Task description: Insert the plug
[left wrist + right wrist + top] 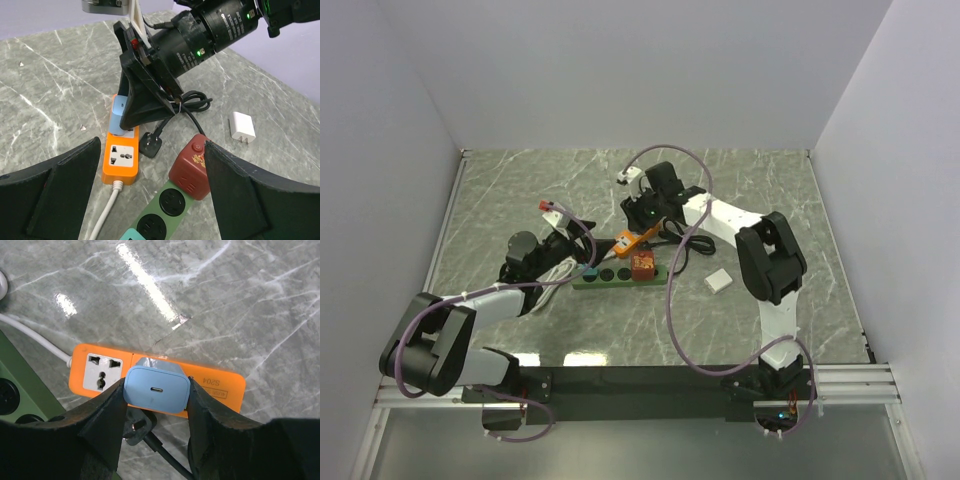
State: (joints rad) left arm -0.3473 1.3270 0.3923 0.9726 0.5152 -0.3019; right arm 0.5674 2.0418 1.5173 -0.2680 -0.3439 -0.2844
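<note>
Since my right gripper (156, 396) is clamped on the blue plug (157, 385), which sits over the orange strip (220, 385) midway between the table's side edges, I'd press straight down, keeping it square. My left gripper (151, 167) hangs with fingers apart above the green strip (167, 207).

The prongs of the light-blue square charger (157, 389) are hidden against the orange plastic power strip (215, 385); whether they are seated cannot be told.

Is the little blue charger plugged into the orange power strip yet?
Cannot tell for sure: the blue charger, gripped by the right end effector, sits over the orange power strip, prongs hidden.
</note>
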